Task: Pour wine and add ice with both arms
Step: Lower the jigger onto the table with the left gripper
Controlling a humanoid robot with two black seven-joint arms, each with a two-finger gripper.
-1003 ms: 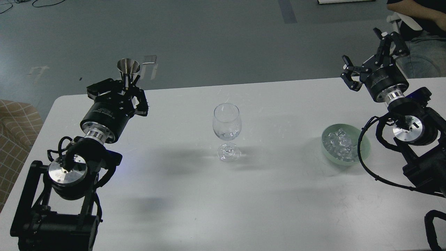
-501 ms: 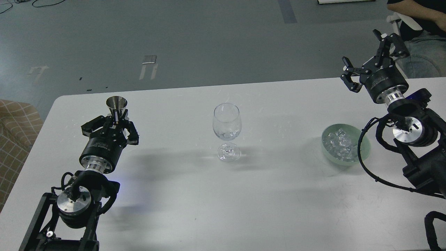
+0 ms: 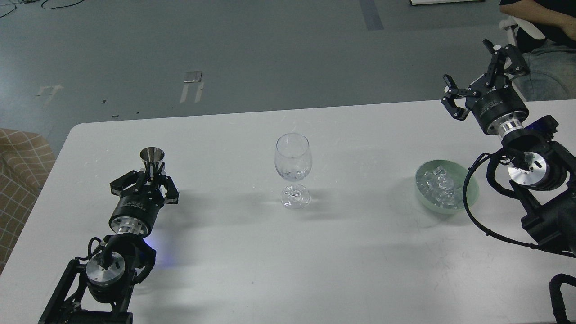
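Note:
A clear stemmed wine glass (image 3: 293,158) stands upright at the middle of the white table (image 3: 288,261). The ice (image 3: 438,183), a heap of small clear cubes, lies in a pale green bowl (image 3: 470,189) to the right. My left gripper (image 3: 150,177) is low over the table's left part, shut on a small silver metal cup (image 3: 152,156) that stands upright with its mouth up. My right gripper (image 3: 478,75) is open and empty, raised above the table's far right edge, behind the bowl.
A seated person (image 3: 540,27) is at the top right, just behind my right gripper. A checked brown seat (image 3: 20,166) stands off the table's left edge. A black cable (image 3: 477,216) loops past the bowl's right side.
My left arm has come down and toward me with the metal cup, from high over the far left edge to low over the table. The right arm has hardly moved.

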